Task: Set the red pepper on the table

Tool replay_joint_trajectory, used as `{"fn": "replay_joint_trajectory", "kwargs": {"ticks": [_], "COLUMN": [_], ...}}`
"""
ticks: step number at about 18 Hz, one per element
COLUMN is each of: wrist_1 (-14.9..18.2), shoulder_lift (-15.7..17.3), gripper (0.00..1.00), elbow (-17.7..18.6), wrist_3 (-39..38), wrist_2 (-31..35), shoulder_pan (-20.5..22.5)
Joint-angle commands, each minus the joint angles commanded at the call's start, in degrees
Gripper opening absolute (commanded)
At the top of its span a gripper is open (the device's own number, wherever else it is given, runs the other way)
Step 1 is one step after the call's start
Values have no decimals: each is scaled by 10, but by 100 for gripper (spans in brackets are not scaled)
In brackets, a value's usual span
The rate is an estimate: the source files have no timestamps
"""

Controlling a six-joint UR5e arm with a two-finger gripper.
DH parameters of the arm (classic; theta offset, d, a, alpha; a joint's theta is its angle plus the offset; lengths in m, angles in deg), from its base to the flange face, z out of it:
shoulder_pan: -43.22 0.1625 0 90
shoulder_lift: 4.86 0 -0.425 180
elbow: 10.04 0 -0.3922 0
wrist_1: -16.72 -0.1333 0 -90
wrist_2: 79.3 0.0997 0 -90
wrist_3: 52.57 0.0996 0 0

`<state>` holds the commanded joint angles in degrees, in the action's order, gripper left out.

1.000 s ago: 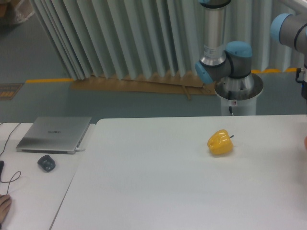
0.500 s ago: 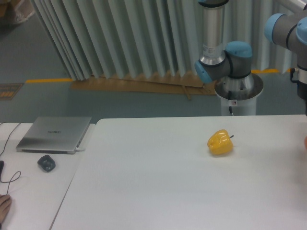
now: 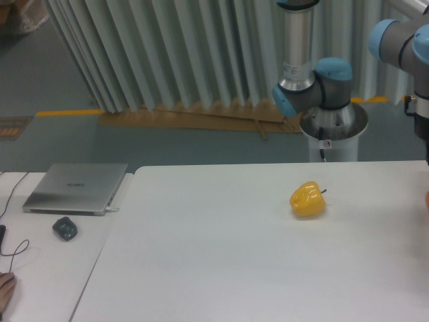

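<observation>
The white table (image 3: 221,255) fills the lower part of the camera view. Only the arm's wrist (image 3: 417,80) shows at the right edge; it drops out of frame there, so the gripper is out of view. A tiny reddish sliver (image 3: 427,199) sits at the right frame edge on the tabletop. It is too cut off to tell whether it is the red pepper.
A yellow bell pepper (image 3: 308,199) lies on the table right of centre. The arm's base (image 3: 326,121) stands behind the far edge. On the smaller desk at left are a closed laptop (image 3: 76,188), a dark mouse (image 3: 65,229) and cables.
The arm's wrist at the right edge has shifted slightly left into the frame. The yellow pepper and the reddish sliver have stayed put.
</observation>
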<state>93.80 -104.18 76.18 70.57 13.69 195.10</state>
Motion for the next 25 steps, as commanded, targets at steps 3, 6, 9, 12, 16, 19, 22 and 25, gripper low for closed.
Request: {"fn": "replay_joint_trajectory", "kwargs": {"ticks": [3,6,9,12,16,19,22,25], "wrist_1": [-1,-34,-38,-37,-35,-34,-5,21], "shoulder_lift": [-2,-4,-3,-3,1,-1,-1,-4], "gripper": [100,100,100,100,100,100,100,100], "elbow": [6,12,18,18,17,18,18,16], "wrist_3": [-8,-34,-52,-61,-58,-56,-42,-11], "wrist_2": [1,-15,-25,-28,-23,-24,-22,-22], "shoulder_pan": [0,2,1,1,2,6,6,9]}}
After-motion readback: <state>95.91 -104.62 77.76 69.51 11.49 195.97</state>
